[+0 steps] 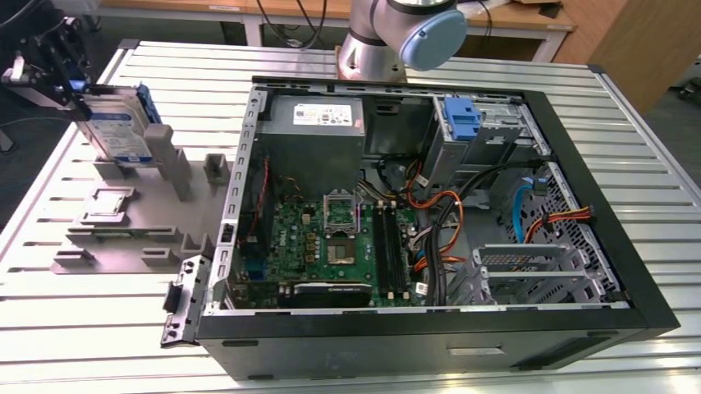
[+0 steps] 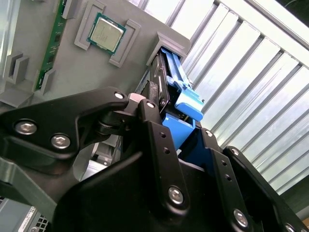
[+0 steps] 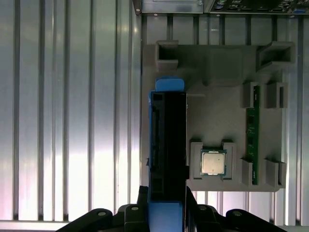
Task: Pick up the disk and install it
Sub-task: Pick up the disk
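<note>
Disk (image 1: 115, 123) stands on edge, upright, at the exterior view's far left, over the back corner of the grey fixture (image 1: 121, 238); I cannot tell if it is clear of its slot. Gripper (image 1: 79, 97) is clamped on it, one finger against each flat face. In the first wrist view I see the disk (image 3: 168, 145) edge-on, with the processor (image 3: 213, 162) just beside it. The open computer case (image 1: 613, 271) lies well apart.
</note>
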Motion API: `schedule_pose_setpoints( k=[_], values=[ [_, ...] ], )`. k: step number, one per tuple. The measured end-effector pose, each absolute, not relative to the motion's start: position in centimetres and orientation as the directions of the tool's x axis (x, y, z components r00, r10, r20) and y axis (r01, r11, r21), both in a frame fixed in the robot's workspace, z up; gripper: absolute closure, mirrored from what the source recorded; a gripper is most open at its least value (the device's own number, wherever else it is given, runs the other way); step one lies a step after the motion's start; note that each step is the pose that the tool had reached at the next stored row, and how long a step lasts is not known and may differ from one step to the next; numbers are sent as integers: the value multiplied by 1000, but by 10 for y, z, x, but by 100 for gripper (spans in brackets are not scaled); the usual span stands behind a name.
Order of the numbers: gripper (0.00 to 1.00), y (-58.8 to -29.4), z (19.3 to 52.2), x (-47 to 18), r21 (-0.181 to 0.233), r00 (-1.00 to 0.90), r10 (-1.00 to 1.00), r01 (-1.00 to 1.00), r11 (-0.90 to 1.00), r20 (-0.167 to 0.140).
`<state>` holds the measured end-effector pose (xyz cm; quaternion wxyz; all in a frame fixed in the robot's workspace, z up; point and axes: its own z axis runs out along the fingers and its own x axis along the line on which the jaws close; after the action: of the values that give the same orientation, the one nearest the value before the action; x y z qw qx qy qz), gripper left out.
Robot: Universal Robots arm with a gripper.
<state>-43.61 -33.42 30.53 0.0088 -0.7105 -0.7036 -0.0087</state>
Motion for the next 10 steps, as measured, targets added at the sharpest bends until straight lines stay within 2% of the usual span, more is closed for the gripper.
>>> schedule_pose_setpoints(
  k=[10],
  values=[
    [63,-334,307,-436,0,10,1000,1000,-10,25]
  ],
)
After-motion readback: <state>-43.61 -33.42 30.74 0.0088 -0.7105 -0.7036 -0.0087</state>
